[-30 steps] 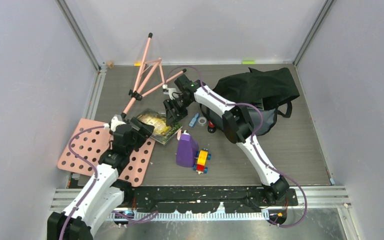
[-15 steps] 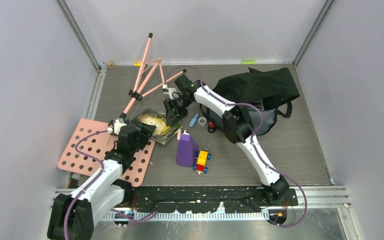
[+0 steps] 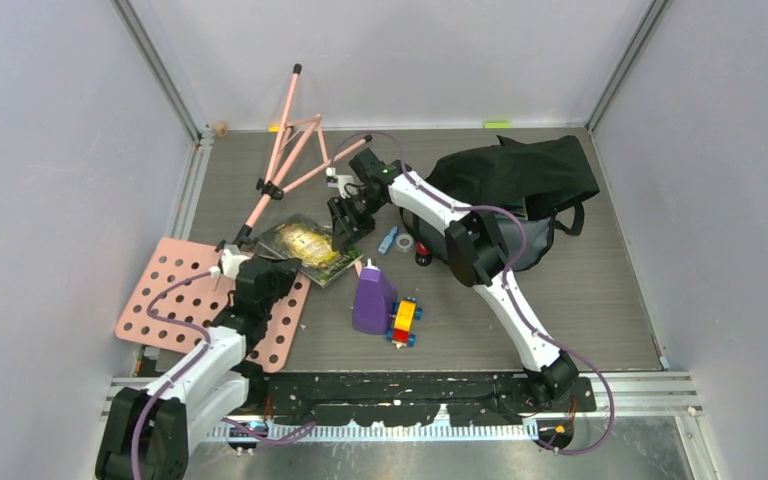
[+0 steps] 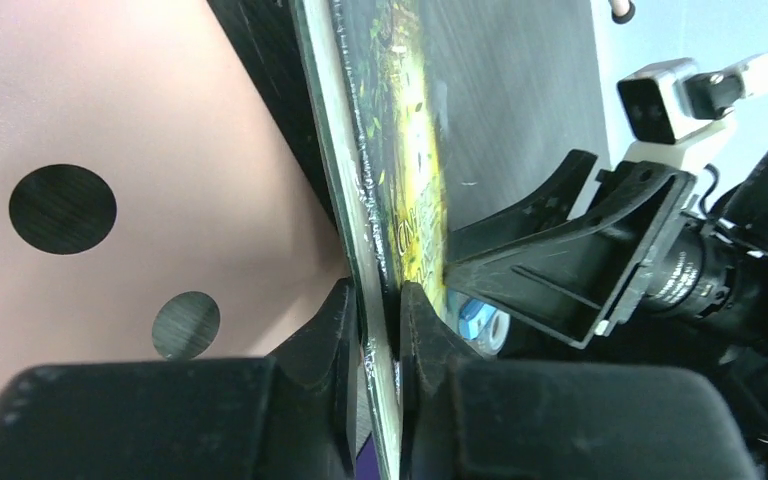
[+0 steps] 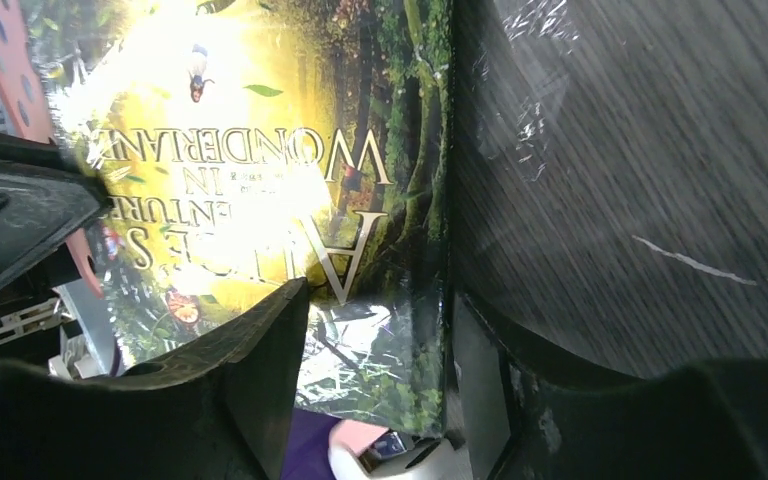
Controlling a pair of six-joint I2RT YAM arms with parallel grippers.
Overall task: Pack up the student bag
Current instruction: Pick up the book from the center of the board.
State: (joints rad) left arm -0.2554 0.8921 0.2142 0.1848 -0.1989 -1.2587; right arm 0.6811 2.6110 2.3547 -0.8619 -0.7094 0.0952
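Lying at the far right of the tabletop, the student bag: black soft fabric, slumped, its long axis running roughly left to right across the surface, with a strap loop trailing at its right side. Which end is its top cannot be told, and the right arm crosses its near left part. Book: glossy green-and-gold cover, left of centre, just beside a pink perforated board. The title is seen upside down from the right wrist, with "WONDERLAND" legible and parts of "ADVENTURES IN" lost in glare. Left pincer: clamped on the book's edge, one finger on each face. Right pincer: jaws apart, set over another edge of the book. Also present: pink rod frame, purple container, coloured toy blocks, tape roll. Surface: dark grey wood-grain board. Enclosure: pale lilac walls, metal corner rails.
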